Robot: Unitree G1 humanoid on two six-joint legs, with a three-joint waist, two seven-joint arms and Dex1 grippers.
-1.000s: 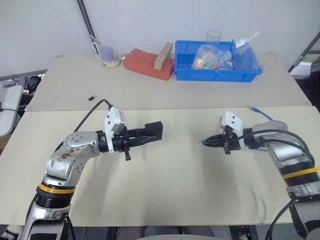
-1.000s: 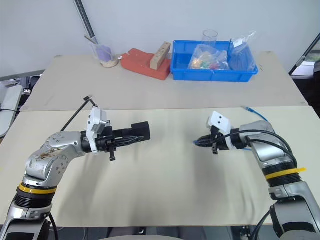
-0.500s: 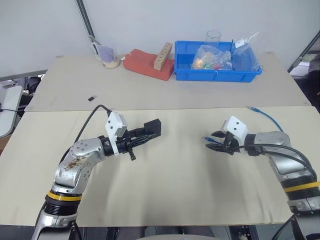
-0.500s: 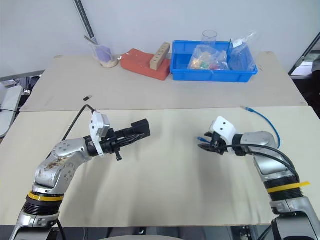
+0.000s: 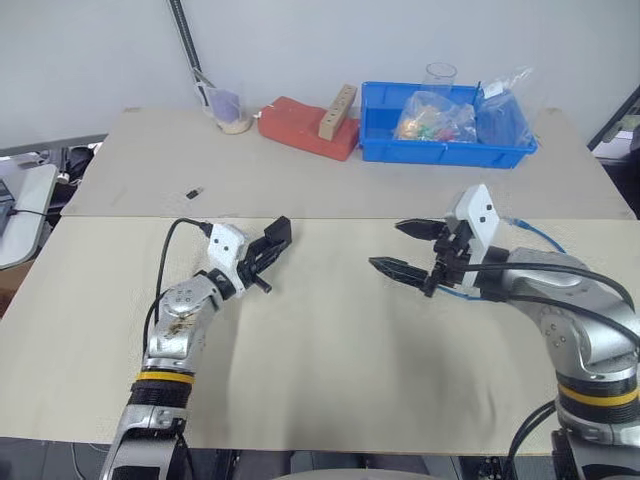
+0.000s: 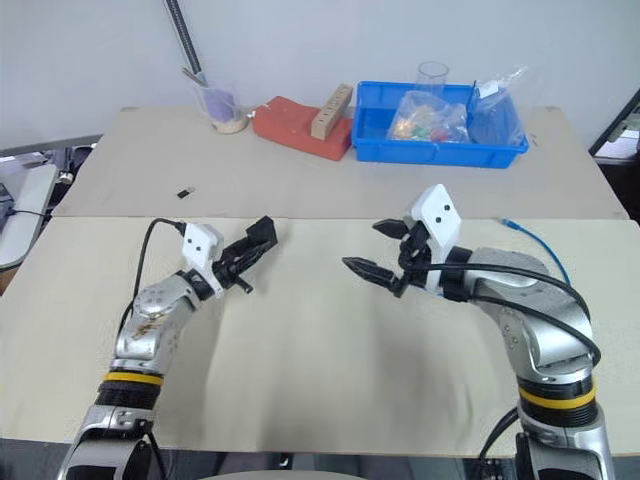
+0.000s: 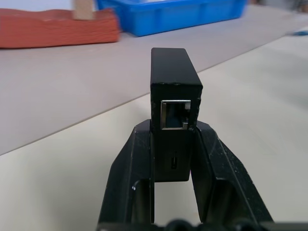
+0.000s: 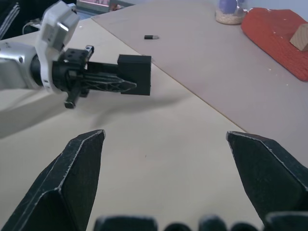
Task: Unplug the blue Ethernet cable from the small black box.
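Tabletop (image 5: pixel 330 360) — two pale beige matte panels meeting at a seam across the middle; plain white wall behind.

Far panel, along the back edge: a cup (image 5: pixel 230 108) with a purple lining, a red block (image 5: pixel 300 122) carrying a pale wooden piece (image 5: pixel 337 110), and a blue bin (image 5: pixel 448 148) holding clear plastic bags and a glass. A tiny black stick-like object (image 5: pixel 194 192) lies alone on the far panel.

Left gripper (image 5: pixel 262 257) — arm low over the near panel, forearm roughly level, pointing forward and toward the middle. Fingers clamped on the small black box (image 5: pixel 279 236), which stands out past the fingertips above the tabletop. In the left wrist view the small black box is matte, squared and slim, with an empty metal-lined port facing the camera and a black finger (image 7: pixel 127 173) on each side of it.

Right gripper (image 5: pixel 412 250) — raised above the near panel, pointing toward the left gripper, its two tapered black fingers spread wide with nothing between them.

Blue Ethernet cable (image 5: pixel 535 236) — thin and light blue, lying on the tabletop behind the right arm, one end near the seam; well apart from the small black box.
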